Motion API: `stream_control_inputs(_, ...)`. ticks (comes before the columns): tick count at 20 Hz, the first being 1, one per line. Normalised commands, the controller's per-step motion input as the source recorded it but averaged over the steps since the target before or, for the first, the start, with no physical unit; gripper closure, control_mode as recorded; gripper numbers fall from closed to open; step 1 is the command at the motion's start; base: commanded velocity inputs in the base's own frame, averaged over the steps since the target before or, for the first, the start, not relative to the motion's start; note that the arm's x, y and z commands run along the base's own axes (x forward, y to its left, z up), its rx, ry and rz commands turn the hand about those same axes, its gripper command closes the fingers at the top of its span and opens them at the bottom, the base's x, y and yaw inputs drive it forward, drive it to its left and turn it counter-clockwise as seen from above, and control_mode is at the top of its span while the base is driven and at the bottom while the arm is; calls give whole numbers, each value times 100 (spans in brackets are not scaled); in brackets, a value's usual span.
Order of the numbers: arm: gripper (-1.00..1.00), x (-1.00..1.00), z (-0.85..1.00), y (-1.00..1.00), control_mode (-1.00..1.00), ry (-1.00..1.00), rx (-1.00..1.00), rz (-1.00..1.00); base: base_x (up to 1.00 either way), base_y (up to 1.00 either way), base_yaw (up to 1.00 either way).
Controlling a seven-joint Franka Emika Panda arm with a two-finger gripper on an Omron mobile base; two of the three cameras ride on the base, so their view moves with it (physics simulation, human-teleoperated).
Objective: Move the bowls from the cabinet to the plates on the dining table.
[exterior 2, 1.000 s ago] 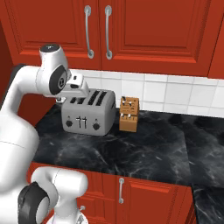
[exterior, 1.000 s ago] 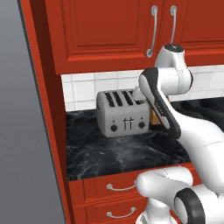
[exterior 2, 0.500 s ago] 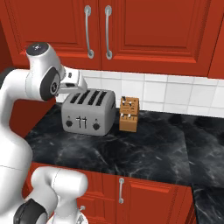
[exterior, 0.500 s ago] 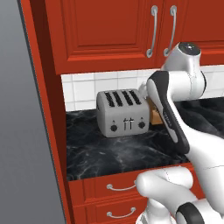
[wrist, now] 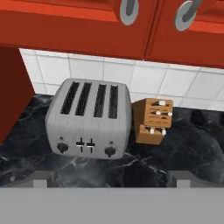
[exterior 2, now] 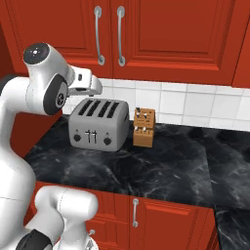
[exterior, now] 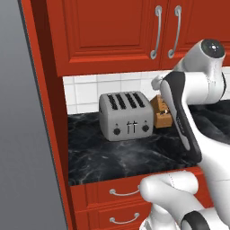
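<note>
Black marble counter (exterior 2: pixel 161 166) under white tiles, carrying 1 grey toaster (wrist: pixel 89 119) and 1 knife block (exterior 2: pixel 144 127). Arm swung higher than a second ago, toward the red cabinet (exterior: pixel 117 36), both doors shut, bowls presumably hidden inside. Fingers (wrist: pixel 111 179) spread wide, grasping nothing. Next: reach a handle (exterior 2: pixel 98 35).

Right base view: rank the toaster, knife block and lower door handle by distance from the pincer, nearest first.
1. Toaster, just below the pincer.
2. Knife block, right of the toaster.
3. Lower door handle, under the counter edge.
</note>
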Motion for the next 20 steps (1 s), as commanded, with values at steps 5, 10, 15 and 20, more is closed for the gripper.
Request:
stream_control_inputs(5, -100, 0, 43, -32, -100, -11, 0, -6, 0, 0, 0)
stream_control_inputs(10, -100, 0, 40, -33, -100, -10, 0, -6, 0, 0, 0)
stream_control_inputs(15, -100, 0, 31, -20, -100, -12, -1, -2, 0, 0, 0)
stream_control_inputs(20, -100, 0, 26, -14, -100, -12, -2, 0, 0, 0, 0)
